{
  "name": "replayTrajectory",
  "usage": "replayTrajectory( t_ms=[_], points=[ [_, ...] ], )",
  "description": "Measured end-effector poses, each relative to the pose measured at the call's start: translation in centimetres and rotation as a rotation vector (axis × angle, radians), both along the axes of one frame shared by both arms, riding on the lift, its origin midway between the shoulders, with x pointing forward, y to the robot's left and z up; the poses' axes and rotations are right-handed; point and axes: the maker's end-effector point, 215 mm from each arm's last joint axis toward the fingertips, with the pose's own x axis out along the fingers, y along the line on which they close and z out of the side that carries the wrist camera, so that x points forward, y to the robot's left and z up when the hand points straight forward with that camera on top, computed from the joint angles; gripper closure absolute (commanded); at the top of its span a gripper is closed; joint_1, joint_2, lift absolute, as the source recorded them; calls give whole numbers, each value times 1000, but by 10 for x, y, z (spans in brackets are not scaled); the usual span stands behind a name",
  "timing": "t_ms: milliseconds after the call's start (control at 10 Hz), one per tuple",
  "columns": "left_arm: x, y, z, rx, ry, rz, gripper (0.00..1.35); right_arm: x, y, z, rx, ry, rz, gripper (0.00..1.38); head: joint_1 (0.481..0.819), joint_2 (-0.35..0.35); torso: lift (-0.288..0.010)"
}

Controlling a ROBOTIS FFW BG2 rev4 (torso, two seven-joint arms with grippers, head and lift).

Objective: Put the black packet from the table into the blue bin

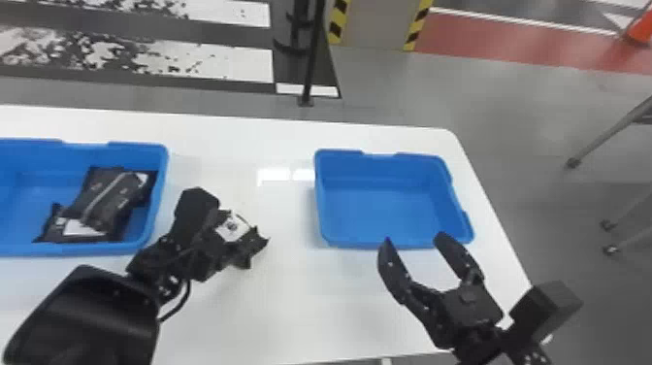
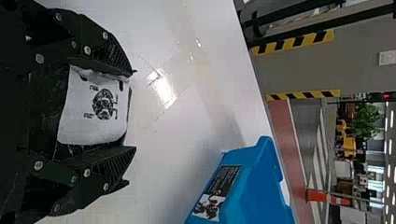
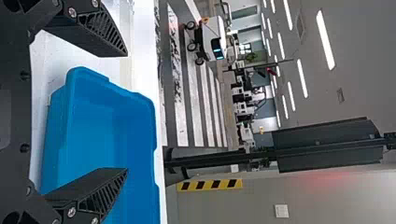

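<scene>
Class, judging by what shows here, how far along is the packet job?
Done: the reach, as the left gripper is at the black packet on the table. Under way: the pick-up, with the left gripper still closing on that packet. Left: the drop, since it is inside neither the left bin nor the right bin.

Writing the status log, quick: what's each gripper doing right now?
Left gripper: closing on the black packet, white label showing between its fingers.
Right gripper: open, holding nothing, by the empty blue bin.
</scene>
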Motion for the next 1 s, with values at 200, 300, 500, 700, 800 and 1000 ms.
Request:
replayTrajectory(
  t_ms=[200, 300, 500, 700, 800, 1000],
  points=[
    [11, 0, 19, 11, -88, -31, 1214, 0, 0, 0, 1, 1, 0, 137, 695, -202, -110],
    [17, 0, 32, 20, -141, -51, 1214, -1, 0, -1, 2, 3, 0, 137, 695, -200, -110],
    [22, -6, 55, -18, -199, -81, 1214, -2, 0, -2, 4, 6, -1, 137, 695, -205, -110],
    [25, -4, 98, -86, -257, -80, 1214, -3, 0, -2, 5, 7, -1, 137, 695, -204, -110],
    [26, 11, 120, -93, -299, -70, 1214, -3, 0, -2, 5, 7, -1, 137, 695, -195, -110],
    [32, 78, 150, -33, -374, -4, 1214, -3, 0, -2, 6, 7, 0, 137, 695, -114, -110]
  ],
)
